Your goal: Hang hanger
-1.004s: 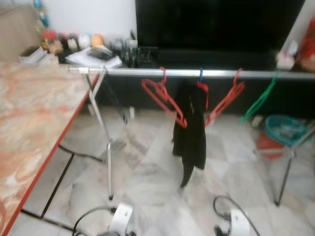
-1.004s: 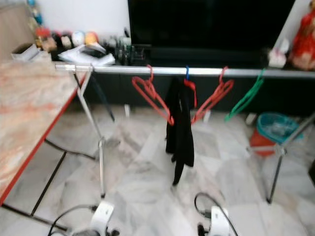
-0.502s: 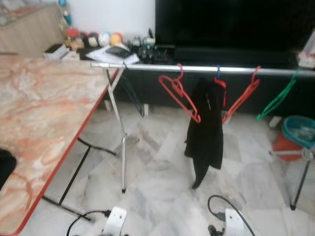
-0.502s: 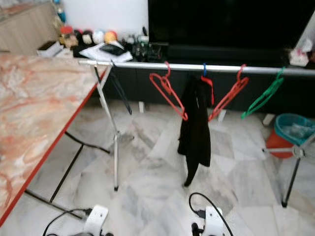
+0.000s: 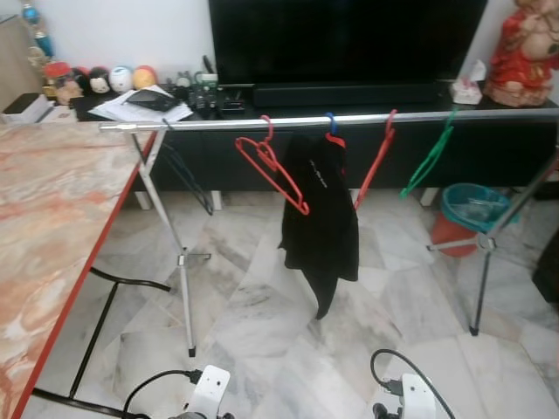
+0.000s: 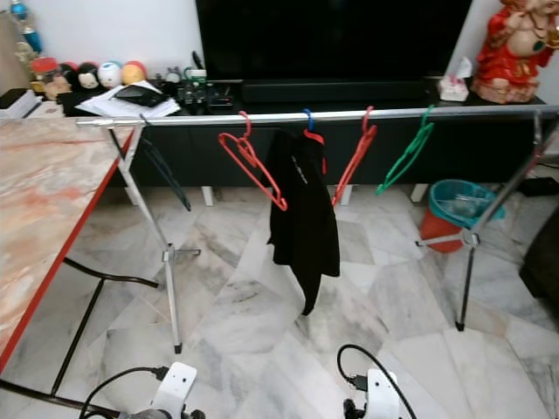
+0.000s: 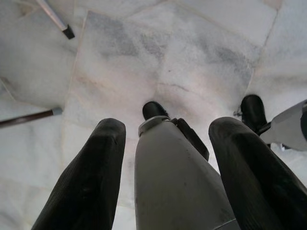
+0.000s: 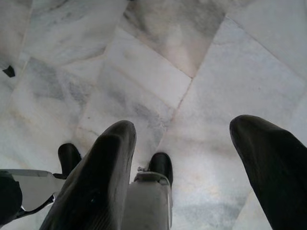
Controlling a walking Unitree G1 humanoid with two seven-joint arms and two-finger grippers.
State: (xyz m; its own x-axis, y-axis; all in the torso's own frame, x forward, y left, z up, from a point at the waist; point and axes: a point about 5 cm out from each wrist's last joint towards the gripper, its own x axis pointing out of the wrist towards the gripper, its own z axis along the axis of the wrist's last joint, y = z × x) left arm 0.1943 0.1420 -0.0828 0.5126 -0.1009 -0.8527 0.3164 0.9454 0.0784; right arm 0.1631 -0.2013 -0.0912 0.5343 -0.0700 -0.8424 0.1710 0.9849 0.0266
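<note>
A red hanger (image 5: 272, 164), a black garment (image 5: 320, 218) on a second hanger, another red hanger (image 5: 374, 159) and a green hanger (image 5: 428, 154) hung on the silver rail (image 5: 218, 124). Both arms hung low, the left gripper (image 7: 168, 163) and the right gripper (image 8: 192, 163) spread wide and empty over the marble floor (image 5: 262, 314). Hanging looked complete; any further hanger would first need fetching.

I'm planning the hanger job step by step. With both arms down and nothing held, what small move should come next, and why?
Probably turn right, away from the marble table, to look for a hanger. Both tools, left and right, hang open over the floor, holding nothing. Every hanger in sight, the red hangers and green one, already hangs on the rail.
</note>
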